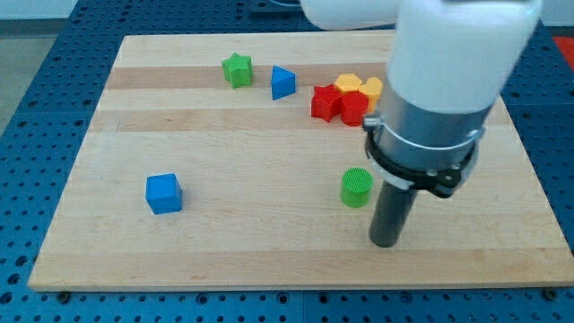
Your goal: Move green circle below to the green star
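Observation:
The green circle (pixel 356 187) is a short cylinder standing on the wooden board, right of centre and low in the view. The green star (pixel 238 69) sits near the view's top, left of centre. My tip (pixel 386 242) rests on the board just right of and slightly below the green circle, apart from it by a small gap. The rod rises into the wide grey and white arm body that fills the view's upper right.
A blue triangle (pixel 283 82) lies right of the green star. A cluster of red blocks (pixel 338 103) and yellow blocks (pixel 359 86) sits beside the arm, partly hidden. A blue cube (pixel 164 193) lies at the view's left. The wooden board (pixel 224 251) ends close below my tip.

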You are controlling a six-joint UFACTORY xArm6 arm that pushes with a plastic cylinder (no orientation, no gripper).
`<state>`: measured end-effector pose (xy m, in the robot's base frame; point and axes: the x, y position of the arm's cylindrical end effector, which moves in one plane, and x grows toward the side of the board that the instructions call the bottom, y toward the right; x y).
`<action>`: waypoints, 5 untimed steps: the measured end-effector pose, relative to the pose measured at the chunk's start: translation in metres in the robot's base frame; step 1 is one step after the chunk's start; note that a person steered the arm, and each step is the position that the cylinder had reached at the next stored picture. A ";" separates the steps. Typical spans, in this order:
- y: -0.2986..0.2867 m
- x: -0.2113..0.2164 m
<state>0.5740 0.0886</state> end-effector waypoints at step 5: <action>0.005 -0.042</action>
<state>0.5319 0.0934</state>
